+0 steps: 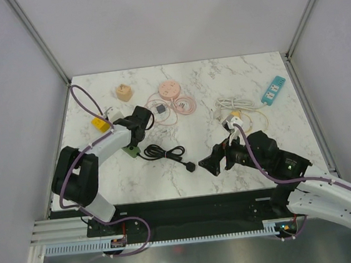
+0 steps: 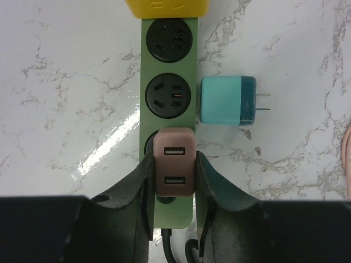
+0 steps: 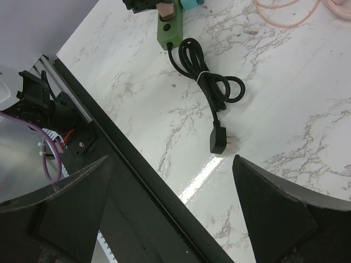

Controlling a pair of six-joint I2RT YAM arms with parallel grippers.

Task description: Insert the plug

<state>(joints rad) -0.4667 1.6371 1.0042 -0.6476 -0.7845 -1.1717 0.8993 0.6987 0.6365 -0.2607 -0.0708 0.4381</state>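
Observation:
In the left wrist view a dusty-pink plug (image 2: 174, 164) with two USB ports sits over the nearest socket of the green power strip (image 2: 168, 66). My left gripper (image 2: 174, 160) is shut on the plug, one finger against each side. How deep its pins sit is hidden. From above, the left gripper (image 1: 138, 124) hangs over the strip's near end. My right gripper (image 1: 213, 164) stands open and empty near the table's front edge. In its own view the right gripper (image 3: 171, 164) looks toward the strip (image 3: 169, 30).
A teal adapter (image 2: 227, 100) lies right beside the strip, and a yellow block (image 2: 167, 6) at its far end. The strip's black cord (image 1: 165, 152) ends in a black plug (image 3: 218, 138). Further back lie a pink reel (image 1: 170, 89), a tan cube (image 1: 123, 92), and a blue strip (image 1: 273, 90).

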